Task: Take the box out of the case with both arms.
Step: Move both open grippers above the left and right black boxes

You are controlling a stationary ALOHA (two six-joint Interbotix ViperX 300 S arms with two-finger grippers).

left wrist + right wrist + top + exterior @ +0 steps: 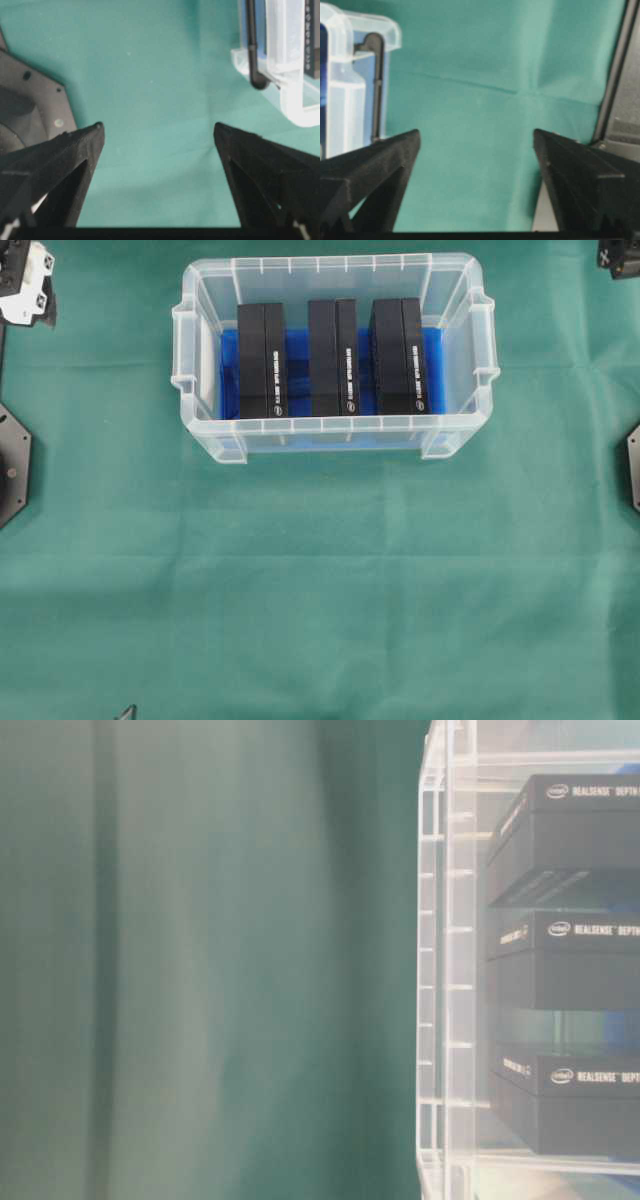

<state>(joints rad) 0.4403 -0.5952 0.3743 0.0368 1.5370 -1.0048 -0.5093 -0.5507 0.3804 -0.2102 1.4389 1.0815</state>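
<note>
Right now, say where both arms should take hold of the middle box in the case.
Probably the middle box by its two short ends, from above: it stands on edge between neighbours, leaving only narrow gaps at its long faces inside the case.

Three black boxes (337,357) stand side by side in the clear case (335,438), near the desk's (320,580) far edge.

Three black boxes (336,357), one case (330,436).
</note>
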